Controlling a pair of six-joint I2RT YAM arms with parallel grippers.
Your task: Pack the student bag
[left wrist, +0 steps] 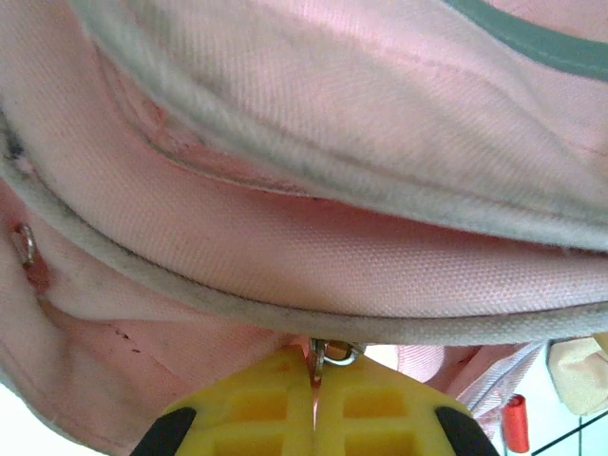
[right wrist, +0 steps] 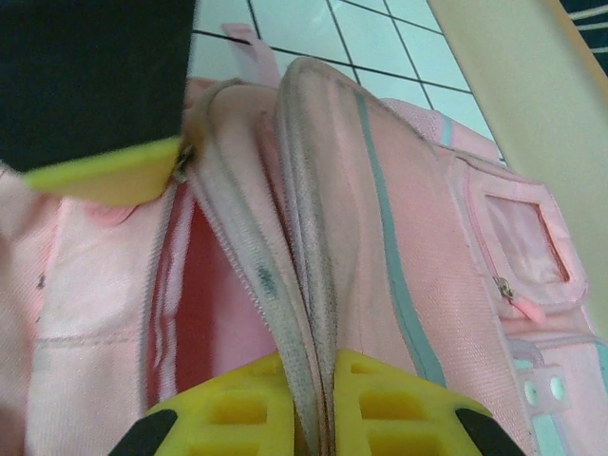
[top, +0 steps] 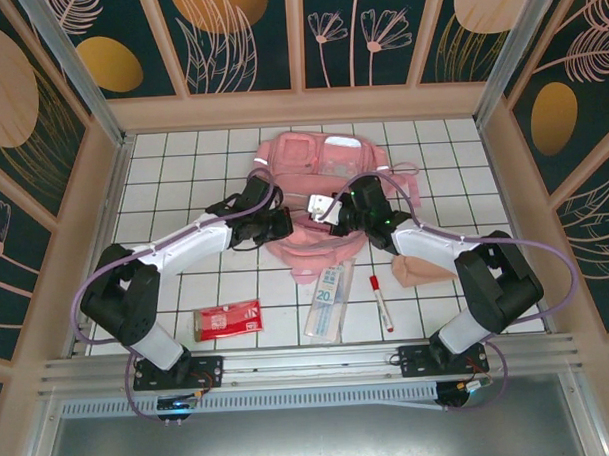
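The student bag (top: pixel 318 182), pink with grey piping, lies in the middle of the tiled table. My left gripper (left wrist: pixel 315 369) is shut on a small metal zipper pull (left wrist: pixel 328 353) at the bag's seam (left wrist: pixel 332 318). From the top it sits at the bag's near left side (top: pixel 280 224). My right gripper (right wrist: pixel 321 389) is shut on the bag's zip edge (right wrist: pixel 285 313), a fold of grey tape and pink fabric. Beside that fold the main pocket (right wrist: pixel 204 304) gapes open, showing a red-pink lining. The left gripper's yellow fingertip (right wrist: pixel 104 171) shows at the far end of the opening.
In front of the bag lie a red packet (top: pixel 228 319), a long clear ruler pack (top: pixel 327 292) and a red marker (top: pixel 380 302). A beige pouch (top: pixel 421 269) sits under the right arm. Wooden walls (top: pixel 300 106) ring the table.
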